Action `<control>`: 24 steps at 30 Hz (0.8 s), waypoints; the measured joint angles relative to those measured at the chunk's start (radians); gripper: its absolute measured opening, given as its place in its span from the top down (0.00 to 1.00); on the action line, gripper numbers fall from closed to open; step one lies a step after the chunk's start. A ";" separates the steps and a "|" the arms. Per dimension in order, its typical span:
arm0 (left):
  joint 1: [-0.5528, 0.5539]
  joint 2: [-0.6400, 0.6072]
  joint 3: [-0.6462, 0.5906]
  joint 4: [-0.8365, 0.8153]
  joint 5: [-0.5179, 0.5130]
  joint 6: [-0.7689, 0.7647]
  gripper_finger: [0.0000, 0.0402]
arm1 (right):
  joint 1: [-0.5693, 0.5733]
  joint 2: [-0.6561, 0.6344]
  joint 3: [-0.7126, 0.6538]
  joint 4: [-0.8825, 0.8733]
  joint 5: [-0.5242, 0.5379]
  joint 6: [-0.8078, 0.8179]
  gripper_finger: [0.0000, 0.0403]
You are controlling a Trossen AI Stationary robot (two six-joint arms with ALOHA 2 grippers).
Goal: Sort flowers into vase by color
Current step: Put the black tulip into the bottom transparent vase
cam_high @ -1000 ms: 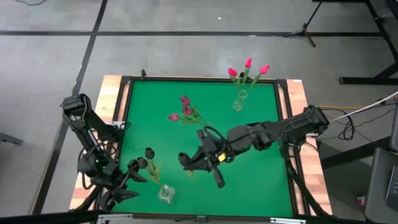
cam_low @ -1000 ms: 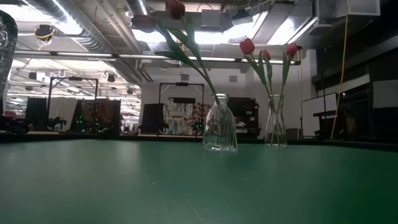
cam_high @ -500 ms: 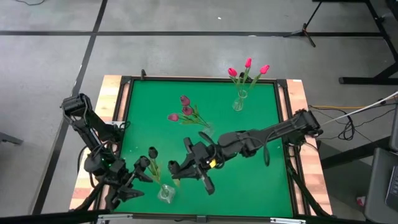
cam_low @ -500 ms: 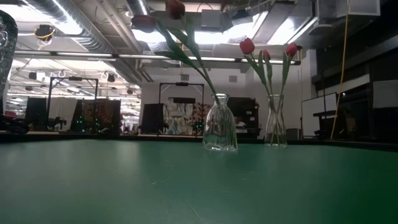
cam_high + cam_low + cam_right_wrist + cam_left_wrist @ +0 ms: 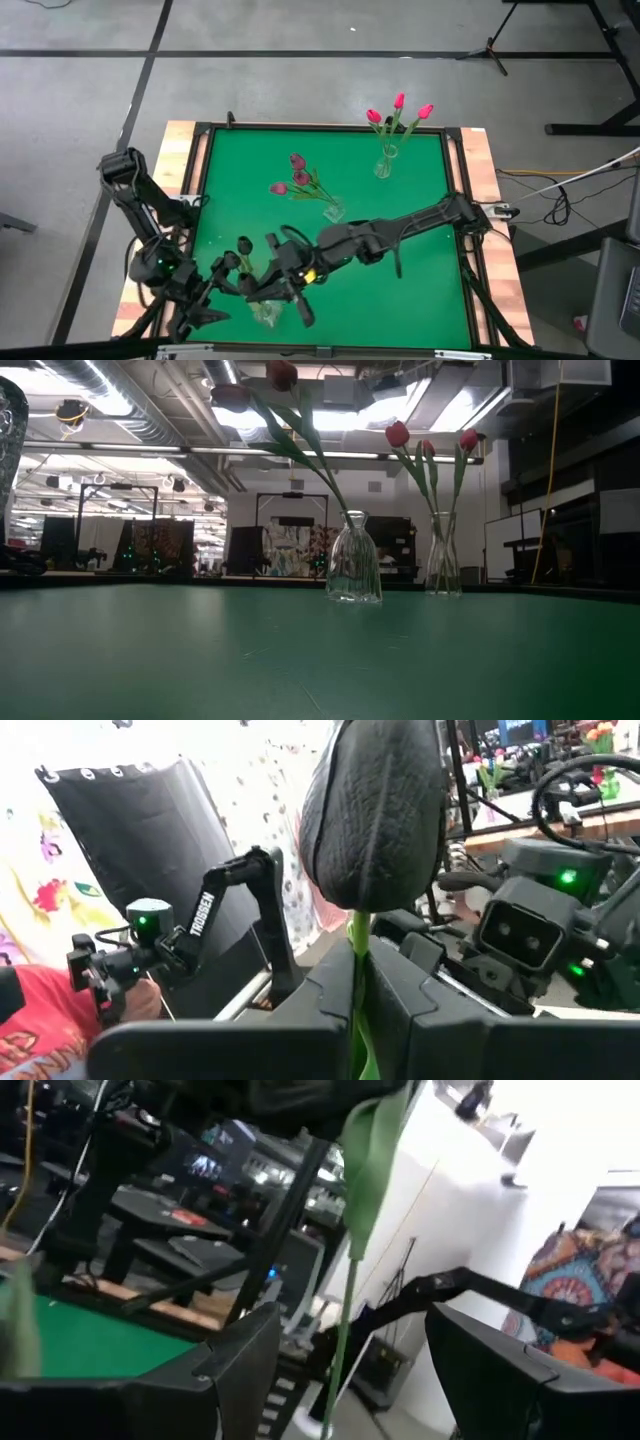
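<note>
3 bright pink-red artificial tulips (image 5: 398, 107) stand upright in a clear glass vase (image 5: 383, 164) at the far edge. 3 dusky mauve-pink tulips (image 5: 296, 176) lean in a middle vase (image 5: 333, 210). Near-black tulips (image 5: 240, 252) occupy the near-left vase (image 5: 264, 312); another near-black tulip (image 5: 372, 810) is upright.

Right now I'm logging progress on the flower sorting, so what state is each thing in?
Bright pink flowers: three, standing in the far vase.
Mauve flowers: leaning in the middle vase.
Black flowers: in or at the near vase.
Black flower: upright, stem pinched in the right gripper.
Left gripper: open, with a green stem between its fingers.
</note>
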State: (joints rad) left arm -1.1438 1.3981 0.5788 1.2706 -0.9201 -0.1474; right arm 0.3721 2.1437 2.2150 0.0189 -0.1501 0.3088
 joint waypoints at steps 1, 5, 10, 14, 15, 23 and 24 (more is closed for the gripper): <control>-0.015 -0.012 0.012 -0.039 -0.022 0.000 0.38 | -0.001 0.026 0.035 -0.009 -0.004 0.001 0.96; -0.070 -0.041 0.084 -0.184 -0.139 0.047 0.38 | -0.014 0.108 0.143 -0.004 -0.027 0.016 0.96; -0.107 -0.042 0.159 -0.267 -0.232 0.117 0.38 | -0.034 0.114 0.125 0.068 -0.015 0.030 0.96; -0.081 -0.042 0.177 -0.316 -0.300 0.126 0.38 | -0.040 0.114 0.126 0.079 0.008 0.024 0.95; -0.068 -0.042 0.177 -0.318 -0.297 0.126 0.38 | -0.040 0.114 0.126 0.081 0.008 0.023 0.95; -0.005 -0.042 0.177 -0.376 -0.228 0.071 0.38 | -0.040 0.113 0.126 0.050 0.008 -0.003 0.95; -0.001 -0.042 0.177 -0.397 -0.224 0.047 0.38 | -0.041 0.113 0.126 0.042 0.008 -0.003 0.95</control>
State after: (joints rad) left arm -1.1443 1.3560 0.7555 0.8732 -1.1446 -0.1005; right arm 0.3314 2.2570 2.3405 0.0613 -0.1425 0.3054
